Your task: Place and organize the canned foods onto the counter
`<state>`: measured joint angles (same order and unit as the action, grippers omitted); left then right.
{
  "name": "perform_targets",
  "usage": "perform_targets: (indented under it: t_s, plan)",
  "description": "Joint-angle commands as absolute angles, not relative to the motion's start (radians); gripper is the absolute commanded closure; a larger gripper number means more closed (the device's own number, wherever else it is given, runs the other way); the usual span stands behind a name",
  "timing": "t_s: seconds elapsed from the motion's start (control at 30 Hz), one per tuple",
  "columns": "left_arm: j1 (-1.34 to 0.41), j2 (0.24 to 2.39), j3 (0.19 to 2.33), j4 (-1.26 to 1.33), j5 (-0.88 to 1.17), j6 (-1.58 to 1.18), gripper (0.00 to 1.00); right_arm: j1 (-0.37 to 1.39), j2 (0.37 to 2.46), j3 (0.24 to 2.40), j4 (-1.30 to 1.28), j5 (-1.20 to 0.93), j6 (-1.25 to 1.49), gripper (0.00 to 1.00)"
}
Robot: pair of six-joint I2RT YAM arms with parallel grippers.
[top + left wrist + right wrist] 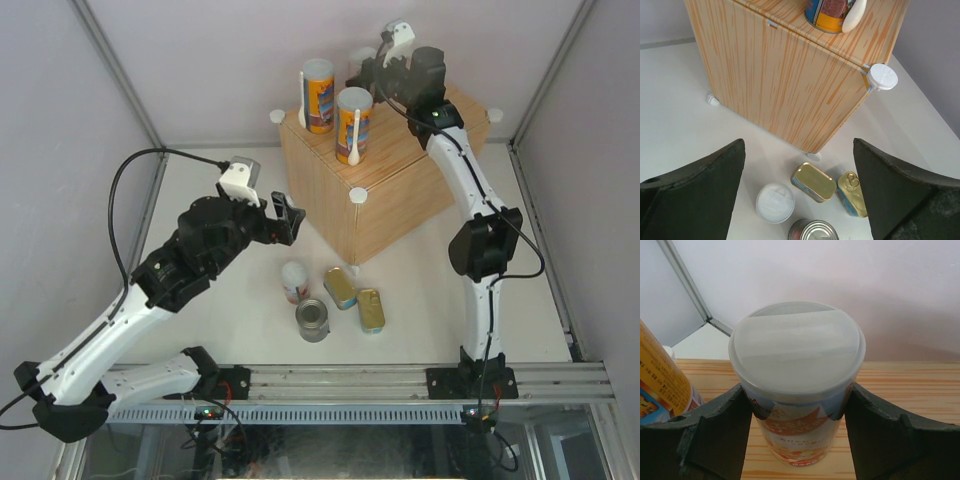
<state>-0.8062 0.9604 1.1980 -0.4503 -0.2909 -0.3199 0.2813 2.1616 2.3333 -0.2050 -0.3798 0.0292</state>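
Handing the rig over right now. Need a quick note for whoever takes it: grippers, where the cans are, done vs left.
Left gripper: open, empty, above the table by the counter's near corner.
Right gripper: shut on the first white-red tube, upright at the back of the counter top.
Also on the counter: two orange-blue tubes, upright.
On the table in front of the counter: second white-red tube, silver-topped can, two flat tins.
Done: three of seven are up.
Left: release the held tube, lift the other four, tidy the row.
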Motion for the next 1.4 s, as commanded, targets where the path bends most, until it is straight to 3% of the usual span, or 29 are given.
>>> perform_targets:
  t_s: [0.0, 0.63, 0.73, 0.93, 1.07, 1.37]
  plan:
    - [-0.802, 0.953, 1.176, -0.396, -0.275, -0.307, 0.08, 0.293, 2.134, 2.414, -0.066, -0.374, 0.008, 1.00]
    - [-0.789, 0.949, 1.159, -0.387, -0.268, -0.291, 0.08, 0.299, 2.161, 2.418, -0.080, -0.360, -0.031, 0.99]
    - [-0.787, 0.946, 1.156, -0.388, -0.267, -0.291, 0.08, 0.301, 2.160, 2.416, -0.084, -0.356, -0.036, 0.90]
    - [-0.782, 0.941, 1.151, -0.390, -0.261, -0.290, 0.08, 0.307, 2.159, 2.414, -0.092, -0.345, -0.043, 0.58]
    - [-0.780, 0.937, 1.148, -0.390, -0.257, -0.290, 0.08, 0.307, 2.155, 2.412, -0.098, -0.337, -0.047, 0.43]
    - [-0.778, 0.933, 1.147, -0.397, -0.249, -0.296, 0.08, 0.304, 2.139, 2.401, -0.109, -0.327, -0.048, 0.32]
